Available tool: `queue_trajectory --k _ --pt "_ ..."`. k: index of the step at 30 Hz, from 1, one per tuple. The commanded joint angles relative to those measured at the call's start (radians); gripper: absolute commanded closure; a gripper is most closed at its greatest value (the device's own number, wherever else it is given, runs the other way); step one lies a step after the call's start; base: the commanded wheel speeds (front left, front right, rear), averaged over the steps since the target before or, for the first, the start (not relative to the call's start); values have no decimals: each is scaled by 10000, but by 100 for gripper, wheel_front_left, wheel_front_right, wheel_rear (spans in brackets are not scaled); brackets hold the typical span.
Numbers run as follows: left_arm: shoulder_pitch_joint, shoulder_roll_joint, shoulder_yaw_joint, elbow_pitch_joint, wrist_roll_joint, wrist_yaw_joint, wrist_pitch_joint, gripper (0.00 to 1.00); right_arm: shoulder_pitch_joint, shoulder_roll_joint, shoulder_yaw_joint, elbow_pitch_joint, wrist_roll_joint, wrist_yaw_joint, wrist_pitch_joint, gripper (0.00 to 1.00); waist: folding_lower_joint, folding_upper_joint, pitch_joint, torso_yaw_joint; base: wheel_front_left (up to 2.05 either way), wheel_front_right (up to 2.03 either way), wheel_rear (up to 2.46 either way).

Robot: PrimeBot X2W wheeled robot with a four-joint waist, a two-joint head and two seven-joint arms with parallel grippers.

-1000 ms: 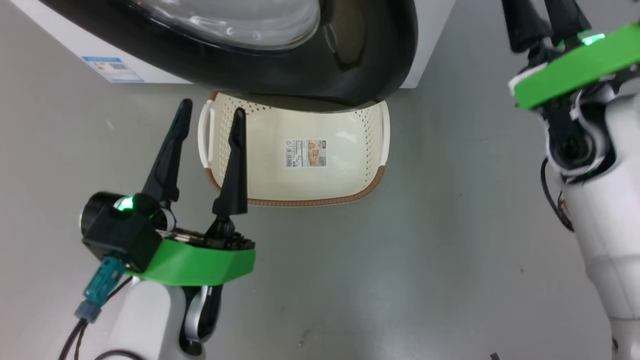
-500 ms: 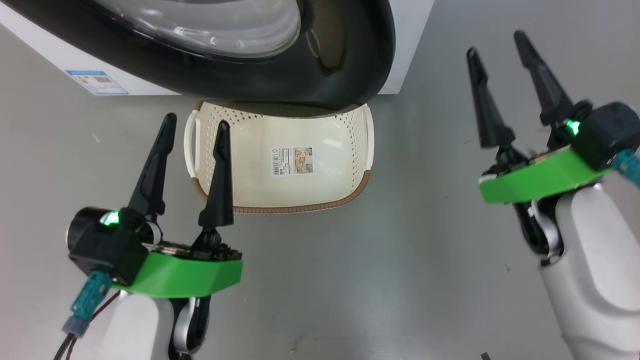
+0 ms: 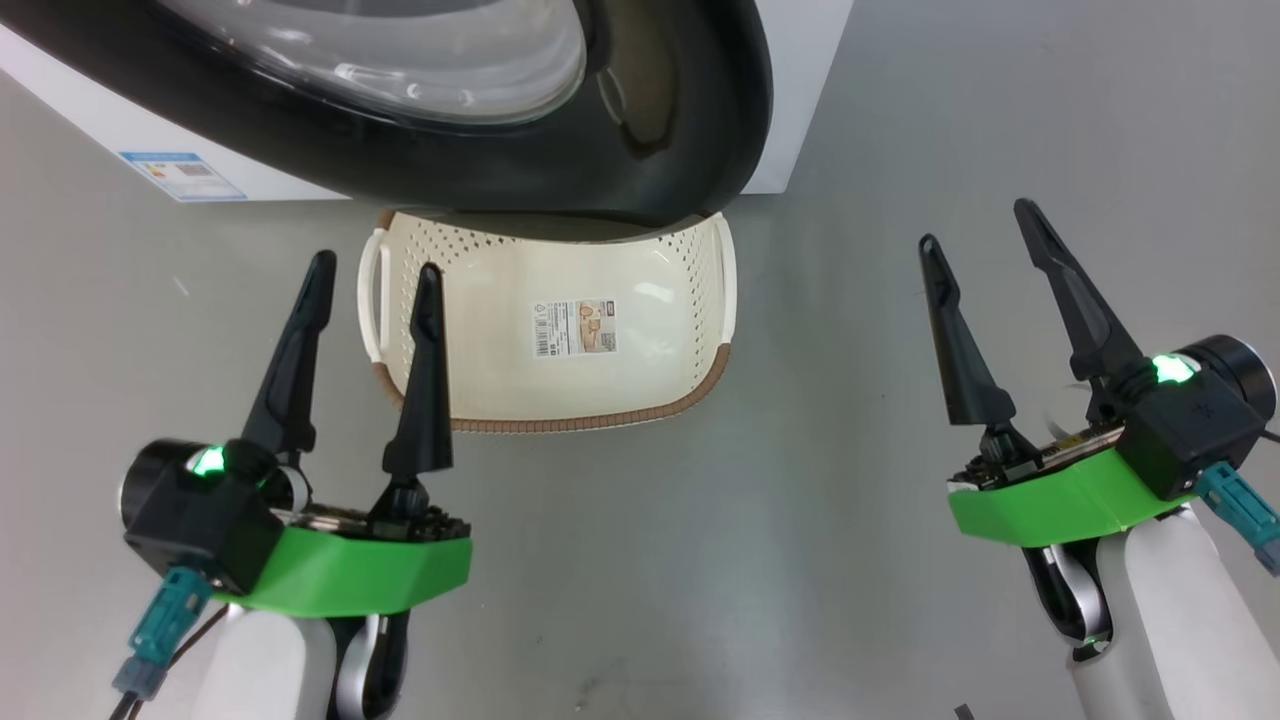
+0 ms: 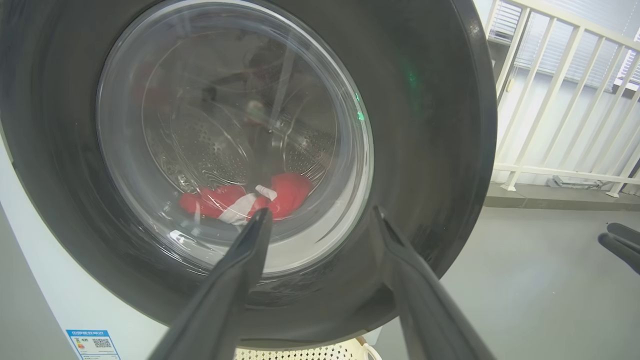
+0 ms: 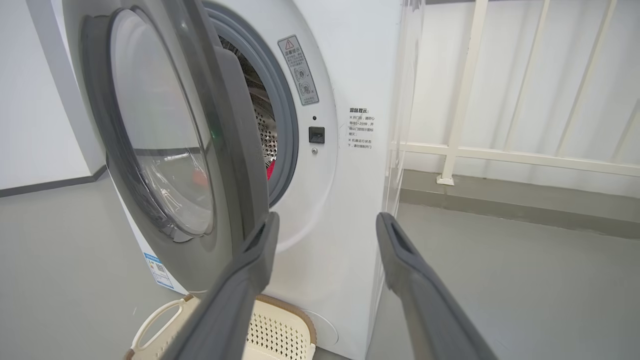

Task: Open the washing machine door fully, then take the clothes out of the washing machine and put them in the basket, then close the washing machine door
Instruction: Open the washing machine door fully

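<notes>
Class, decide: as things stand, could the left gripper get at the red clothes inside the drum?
Probably not yet. The washing machine door hangs only partly open, and its glass stands between the left gripper and the clothes.

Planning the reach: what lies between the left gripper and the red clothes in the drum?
The partly open round black-rimmed glass door, shown in the left wrist view.

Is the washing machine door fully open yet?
Partway. In the right wrist view the washing machine door stands angled off the front, the grey rubber ring showing through the gap.
</notes>
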Motion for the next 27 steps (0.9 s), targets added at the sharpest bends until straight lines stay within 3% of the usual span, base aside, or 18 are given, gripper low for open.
queue_trajectory --k 1,24,25,26,27 --pt "137 240 368 -338 131 25 -47 0 261 96 109 -368 -191 63 -57 0 0 0 43 -37 0 0 0" --pt "193 234 452 -526 189 33 -47 0 375 181 63 -495 319 63 -58 0 0 0 217 -46 0 0 0" --pt "190 233 446 -542 188 30 -47 0 352 181 67 -449 398 63 -58 54 0 0 235 -36 0 0 0" --pt "184 231 438 -556 185 26 -47 0 309 181 100 -395 652 63 -58 100 0 0 256 -22 0 0 0" --pt "176 229 432 -574 182 20 -47 0 242 181 128 -326 915 63 -58 100 0 0 278 -12 0 0 0"
